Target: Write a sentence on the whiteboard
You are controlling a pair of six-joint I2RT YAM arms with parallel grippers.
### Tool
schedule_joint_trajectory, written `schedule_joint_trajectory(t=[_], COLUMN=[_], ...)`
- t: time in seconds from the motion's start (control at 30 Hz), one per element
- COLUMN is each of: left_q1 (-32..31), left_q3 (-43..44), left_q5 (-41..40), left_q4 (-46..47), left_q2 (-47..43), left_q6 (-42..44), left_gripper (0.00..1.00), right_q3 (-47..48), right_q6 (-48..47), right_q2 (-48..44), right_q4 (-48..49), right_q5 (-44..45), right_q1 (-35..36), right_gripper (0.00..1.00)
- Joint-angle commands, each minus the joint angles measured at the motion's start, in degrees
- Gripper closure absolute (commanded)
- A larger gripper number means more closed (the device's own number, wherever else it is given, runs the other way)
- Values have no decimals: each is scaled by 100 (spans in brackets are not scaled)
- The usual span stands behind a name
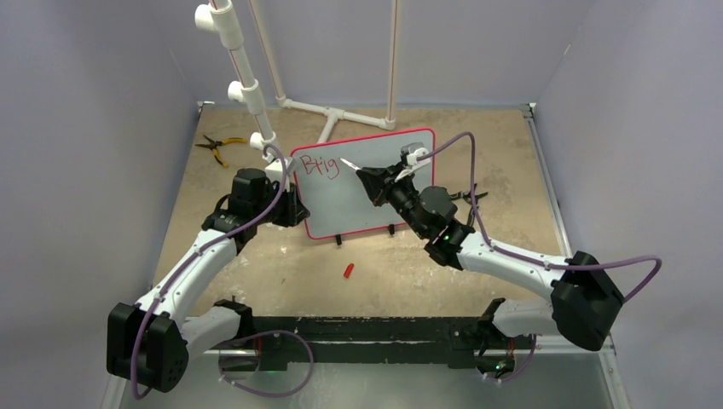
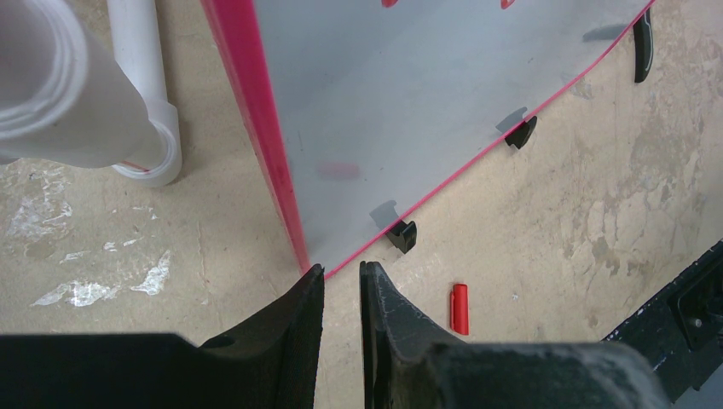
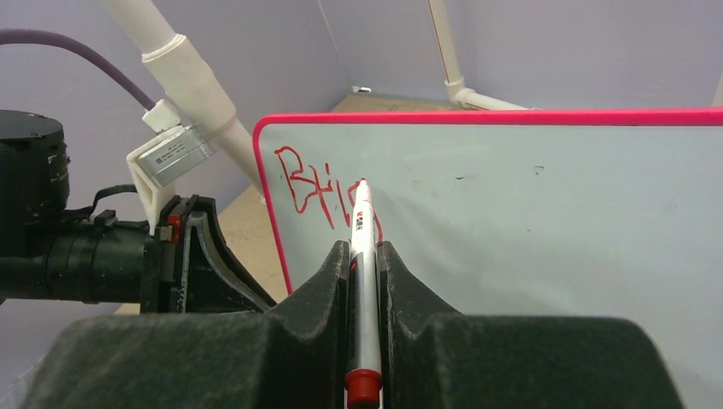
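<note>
Whiteboard (image 1: 367, 183) stands on its two black feet (image 1: 338, 239) mid-surface, face toward the arms, red frame all round. Sentence (image 1: 318, 166) on it is just a few red letters, roughly "Brig", in one row at the board's top-left corner.

Right hand (image 1: 368, 176) is clamped on a white marker (image 3: 364, 281). The barrel runs up between the two fingers, red end nearest the wrist camera. The tip sits at the last letter of the sentence (image 3: 315, 192). Can't tell from the wrist view whether the tip actually touches the board.

Left hand (image 2: 341, 277) is at the whiteboard's (image 2: 409, 111) lower-left corner. Its fingers are nearly together with a narrow gap, and the corner of the frame sits right at the fingertips. Can't tell whether it's gripping the frame or just beside it. In the top view the left hand (image 1: 290, 200) is against the board's left edge.

Red cap (image 1: 348, 271) lies on the surface (image 1: 273, 273) in front of the board, apart from it. It also shows in the left wrist view (image 2: 459, 308), right of the fingers.

Yellow-handled pliers (image 1: 217, 146) lie at the far left, near the white pipe frame (image 1: 243, 64) behind the board.
</note>
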Motion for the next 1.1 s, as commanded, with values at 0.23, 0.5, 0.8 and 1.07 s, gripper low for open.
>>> schedule_joint_trajectory(t=[0.23,0.5,0.8,1.07], left_q1=[30,30,30,30], left_q3=[8,17,16,18], left_q5=[-7,-11,2,11], left_q4=[171,162,167,170], left_q2=[23,8,0,-2], left_q6=[-11,0,0,0], left_gripper=[80,79,80,79], right_q3=[409,571,504,166], right_q6=[-174,-212,-211,-44], right_q2=[236,390,464,353], right_q4=[300,321,90,-49], right_q5=[-1,61,82,-7], right_q1=[-87,-144,-171,-170], right_gripper=[100,100,100,100])
